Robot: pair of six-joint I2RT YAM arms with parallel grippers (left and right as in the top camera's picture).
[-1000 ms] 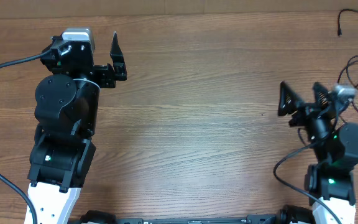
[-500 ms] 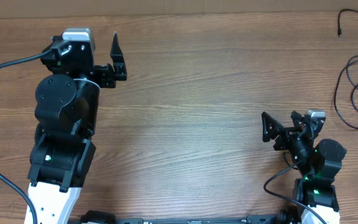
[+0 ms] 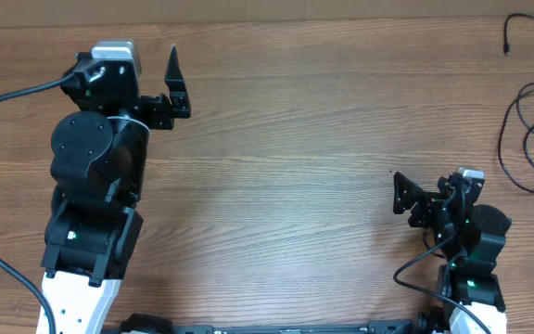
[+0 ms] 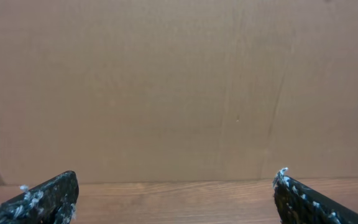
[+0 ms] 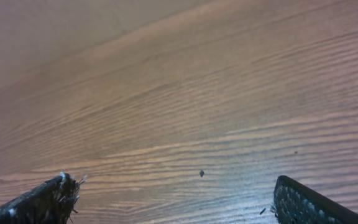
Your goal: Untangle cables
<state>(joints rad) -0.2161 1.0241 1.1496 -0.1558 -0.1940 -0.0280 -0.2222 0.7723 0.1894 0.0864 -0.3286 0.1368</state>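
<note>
The cables [image 3: 525, 139] are thin black strands lying loose in loops at the table's far right edge. Another strand with a small plug end [image 3: 508, 42] lies at the back right corner. My right gripper [image 3: 404, 204] is open and empty, low near the front right, well to the left of and in front of the cables. In the right wrist view its fingers [image 5: 176, 202] frame only bare wood. My left gripper [image 3: 175, 85] is open and empty at the back left, and in the left wrist view [image 4: 176, 199] it faces a brown wall. No cable shows in either wrist view.
The wooden table [image 3: 295, 158] fills the overhead view. A brown cardboard wall [image 4: 179, 87] stands behind the table's back edge. Thicker black arm cables run off the left side [image 3: 7, 97] and by the right arm's base [image 3: 415, 264].
My right arm has pulled back toward the front and to the left, away from the cables, with its gripper still open. The cables and the left arm have not moved.
</note>
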